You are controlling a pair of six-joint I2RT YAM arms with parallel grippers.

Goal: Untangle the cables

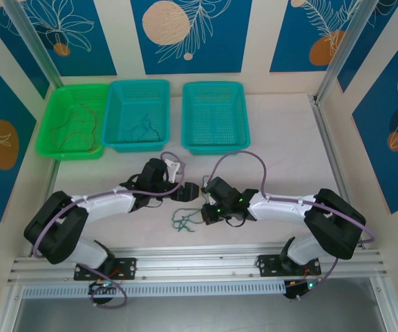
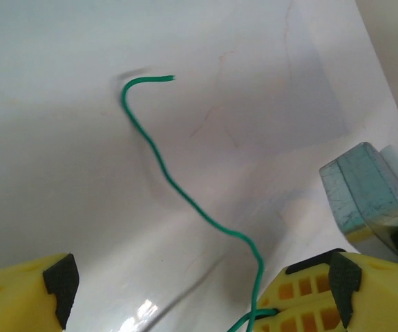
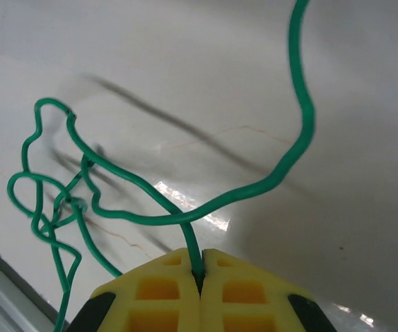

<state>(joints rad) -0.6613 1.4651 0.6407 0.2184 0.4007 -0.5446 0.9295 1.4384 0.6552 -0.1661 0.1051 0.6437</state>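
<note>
Nearest, the right gripper (image 3: 200, 271) is clenched on the green cable (image 3: 144, 183), strand pinched between its jaws; the left gripper (image 2: 200, 294) gapes wide, the cable passing loose beside one finger; far back, red-brown cables (image 1: 81, 121) lie in the green basket (image 1: 78, 88).

Three baskets (image 1: 78, 88) (image 1: 140, 84) (image 1: 215, 86), two arms (image 1: 109, 204) (image 1: 282, 206), several cables (image 1: 184, 223)

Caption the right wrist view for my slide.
Right pincer shut on a green cable, its tangled loops trailing over the white table.

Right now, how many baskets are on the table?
3, in a row at the far edge: the green basket leftmost, the middle teal basket beside it, the right teal basket last.
</note>
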